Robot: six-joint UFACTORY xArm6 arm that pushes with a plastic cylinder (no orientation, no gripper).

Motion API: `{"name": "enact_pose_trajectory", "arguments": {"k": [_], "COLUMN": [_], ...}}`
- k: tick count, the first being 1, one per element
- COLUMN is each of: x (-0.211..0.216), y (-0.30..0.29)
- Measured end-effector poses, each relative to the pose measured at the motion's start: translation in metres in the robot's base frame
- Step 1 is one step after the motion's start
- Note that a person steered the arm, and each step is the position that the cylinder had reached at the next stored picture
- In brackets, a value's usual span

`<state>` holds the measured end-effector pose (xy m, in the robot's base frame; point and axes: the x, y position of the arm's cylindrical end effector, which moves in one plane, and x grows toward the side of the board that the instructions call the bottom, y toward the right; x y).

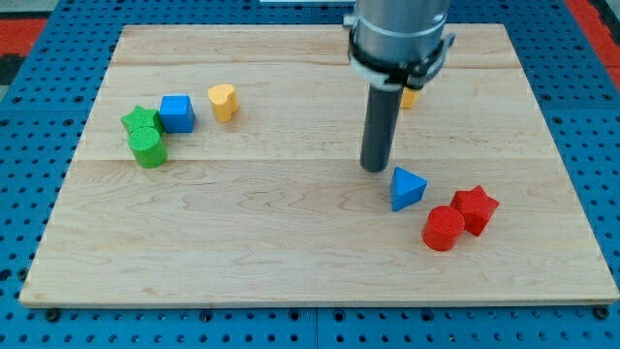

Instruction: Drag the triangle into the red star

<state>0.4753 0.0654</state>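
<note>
The blue triangle (407, 188) lies on the wooden bench (242, 252), toward the view's right and a little below mid-height. Nearest the view's bottom is the red cylinder (444, 229), touching the red star (475, 209) just to its upper right; the triangle sits just to the left of the pair, near them but apart. My tip (374, 169) stands just to the upper left of the triangle, close beside it; whether they touch I cannot tell. The tool is a plain dark rod with nothing to open or close, and it holds nothing. Farther up on the view's left, the green cylinder (147, 147) touches the green star (139, 121), with the blue cube (176, 113) and the yellow heart (223, 101) beside them. A yellow block (410, 98) peeks out behind the arm.
</note>
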Motion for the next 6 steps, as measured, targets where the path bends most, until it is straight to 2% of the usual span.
{"name": "enact_pose_trajectory", "arguments": {"k": [1, 2, 3, 4, 5, 6], "x": [0.032, 0.011, 0.005, 0.006, -0.006, -0.066], "y": [-0.029, -0.020, -0.003, 0.067, 0.045, 0.086]}}
